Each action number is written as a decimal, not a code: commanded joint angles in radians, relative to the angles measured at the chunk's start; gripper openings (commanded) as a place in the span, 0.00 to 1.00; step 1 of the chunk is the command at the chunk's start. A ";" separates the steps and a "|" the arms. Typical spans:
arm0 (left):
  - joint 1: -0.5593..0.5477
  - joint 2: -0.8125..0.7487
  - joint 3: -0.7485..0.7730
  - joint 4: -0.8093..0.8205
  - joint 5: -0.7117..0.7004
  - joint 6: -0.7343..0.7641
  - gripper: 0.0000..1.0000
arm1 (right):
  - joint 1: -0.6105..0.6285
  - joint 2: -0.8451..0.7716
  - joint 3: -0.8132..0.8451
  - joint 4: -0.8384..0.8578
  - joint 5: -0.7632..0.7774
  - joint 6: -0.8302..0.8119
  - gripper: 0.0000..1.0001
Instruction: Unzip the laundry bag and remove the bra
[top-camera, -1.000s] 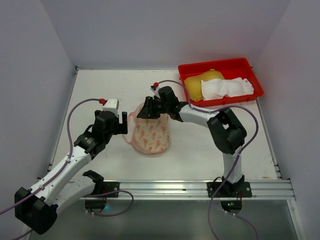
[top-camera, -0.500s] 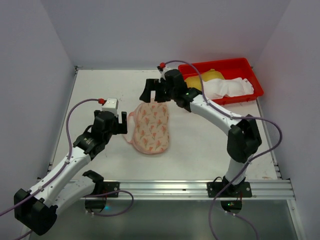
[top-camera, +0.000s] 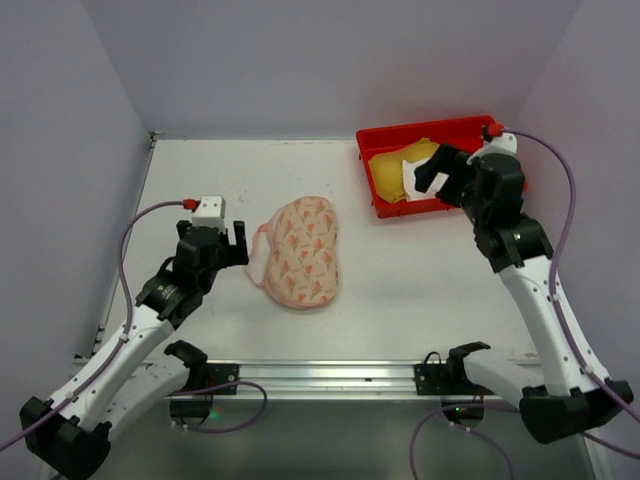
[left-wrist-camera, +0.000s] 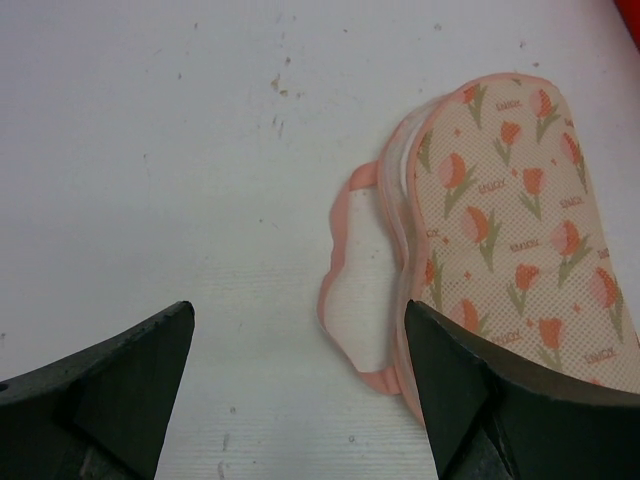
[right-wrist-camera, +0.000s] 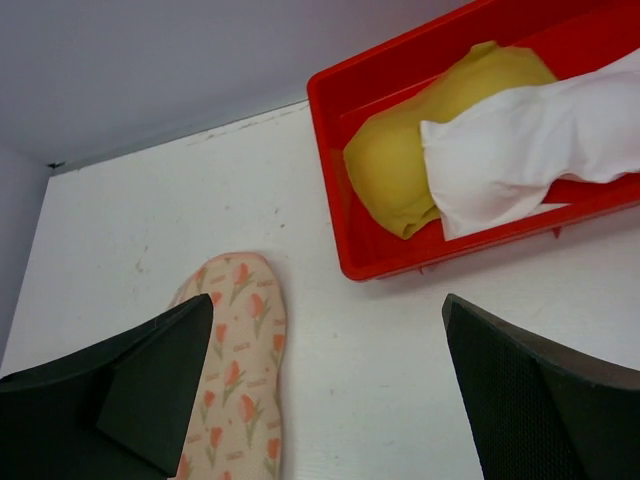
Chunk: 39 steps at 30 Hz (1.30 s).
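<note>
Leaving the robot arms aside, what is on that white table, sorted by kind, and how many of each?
Floral laundry bag: 1
Red tray: 1
Cloth pieces lying in the tray: 2, a yellow cloth piece and a white cloth piece
Total: 4

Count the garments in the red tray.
2: a yellow one at the tray's left end, a white one overlapping its right side. More may lie hidden underneath.

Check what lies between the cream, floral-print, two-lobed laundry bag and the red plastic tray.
Nothing but bare white tabletop separates the laundry bag from the tray. The top external and right wrist views both show this.
</note>
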 joint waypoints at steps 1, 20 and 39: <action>0.007 -0.043 -0.002 0.023 -0.057 -0.014 0.90 | -0.011 -0.157 -0.056 -0.112 0.139 -0.012 0.99; 0.005 -0.392 0.228 -0.236 -0.160 -0.039 0.90 | -0.011 -0.986 -0.193 -0.169 0.147 -0.172 0.99; 0.007 -0.586 0.098 -0.203 -0.204 -0.060 0.90 | -0.010 -1.141 -0.417 -0.079 0.088 -0.215 0.99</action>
